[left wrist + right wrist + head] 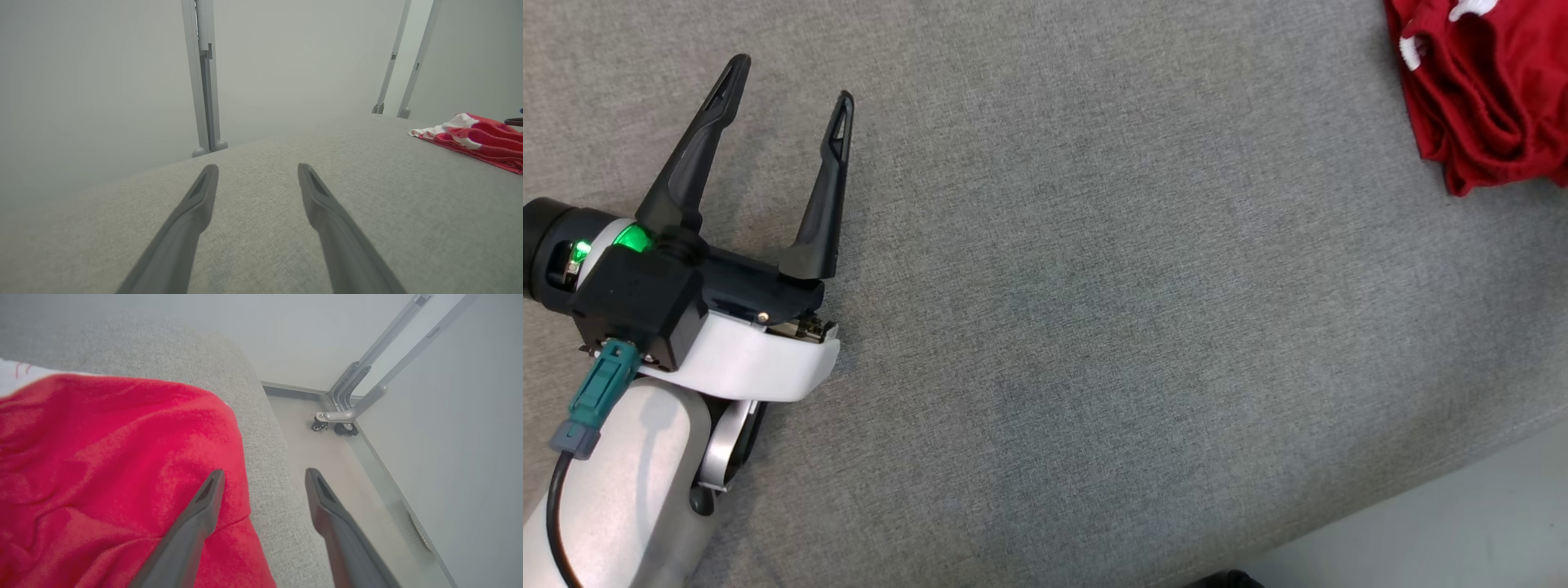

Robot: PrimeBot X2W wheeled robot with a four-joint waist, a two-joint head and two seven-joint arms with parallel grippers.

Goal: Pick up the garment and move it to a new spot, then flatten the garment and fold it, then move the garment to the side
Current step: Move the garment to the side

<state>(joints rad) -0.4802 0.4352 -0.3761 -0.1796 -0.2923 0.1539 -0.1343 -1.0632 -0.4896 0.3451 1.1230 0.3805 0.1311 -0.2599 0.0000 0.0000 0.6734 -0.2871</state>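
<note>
The garment (1482,86) is red with white trim and lies folded in a bundle at the far right of the grey cushioned surface (1094,286). From the left wrist it shows far off to the right as the garment (476,136). My left gripper (788,82) hovers open over bare fabric at the left, well away from it; its fingers (196,204) hold nothing. My right gripper (263,475) is open just above the edge of the garment (102,465), one finger over the red cloth, the other over the surface's edge, with nothing between them.
The surface's front edge runs diagonally at the lower right, with pale floor (1462,531) beyond it. Grey metal frame posts (204,77) stand behind the surface, and a wheeled frame foot (339,422) rests on the floor near the right edge.
</note>
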